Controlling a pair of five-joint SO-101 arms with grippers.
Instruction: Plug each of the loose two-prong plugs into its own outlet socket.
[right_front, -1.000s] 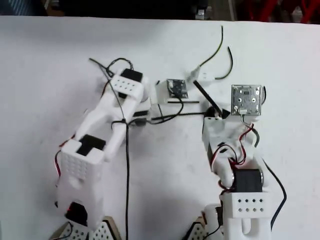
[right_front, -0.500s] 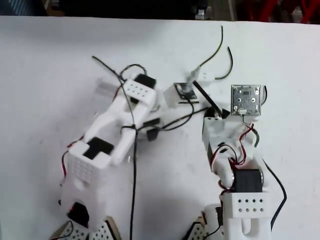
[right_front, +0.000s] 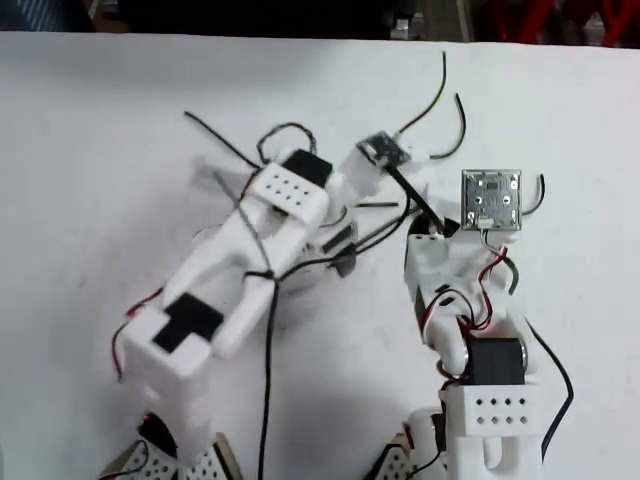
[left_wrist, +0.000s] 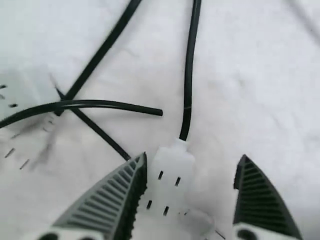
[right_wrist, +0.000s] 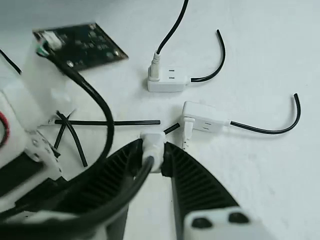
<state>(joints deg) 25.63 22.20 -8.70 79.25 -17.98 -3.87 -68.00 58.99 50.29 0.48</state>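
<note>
White plastic plug (right_wrist: 152, 141), light, hard and probably slick, sits pinched by its body in the right gripper (right_wrist: 154, 151), and its stiff cord (right_wrist: 102, 107) is apt to tug. The left gripper (left_wrist: 192, 162) is spread astride a socket (left_wrist: 167, 182) on the table (left_wrist: 260, 75).

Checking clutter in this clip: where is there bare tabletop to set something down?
Bare: the left side of the white table, beyond the left arm, and the strip right of the square grey circuit board. Crowded: the middle, where black cables and white plastic sockets lie between the arms.
</note>
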